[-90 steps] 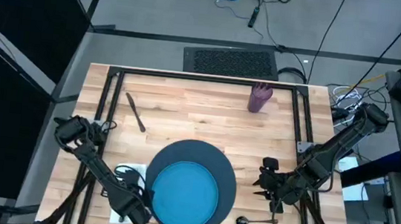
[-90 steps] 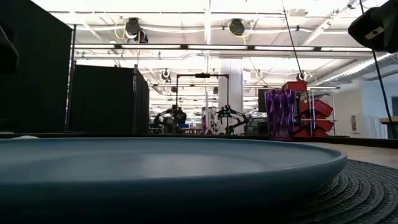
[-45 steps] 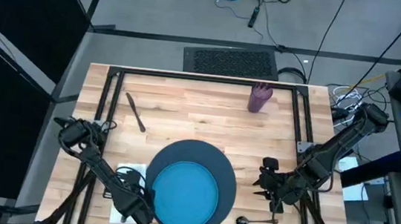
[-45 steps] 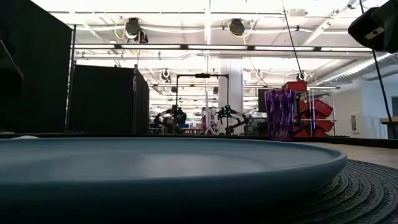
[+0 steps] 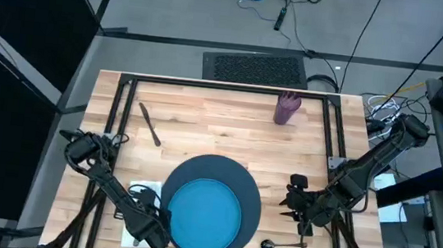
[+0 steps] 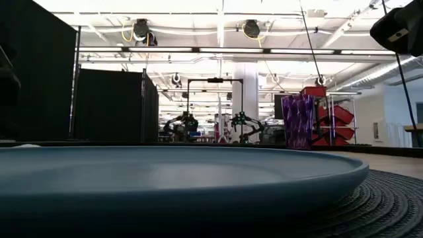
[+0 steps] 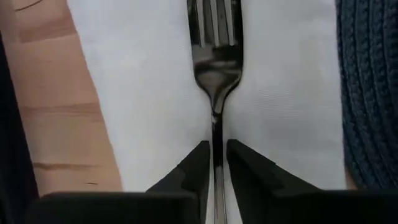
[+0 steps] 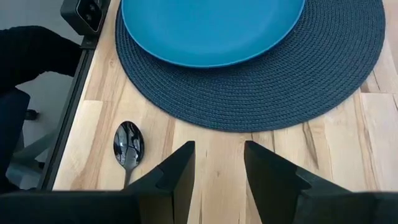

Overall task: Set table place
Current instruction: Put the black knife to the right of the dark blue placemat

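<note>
Nothing moved: left tool (image 7: 214,163) still grips fork (image 7: 214,62) on napkin (image 7: 149,93).

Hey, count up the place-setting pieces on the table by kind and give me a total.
Charger: 1
Plate: 1
Napkin: 1
Fork: 1
Knife: 1
Spoon: 1
Cup: 1
Total: 7

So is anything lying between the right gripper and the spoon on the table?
Nothing visible. The right gripper hovers open over bare table, and the spoon lies beside it on the planks, just off the charger, with only wood between them.
</note>
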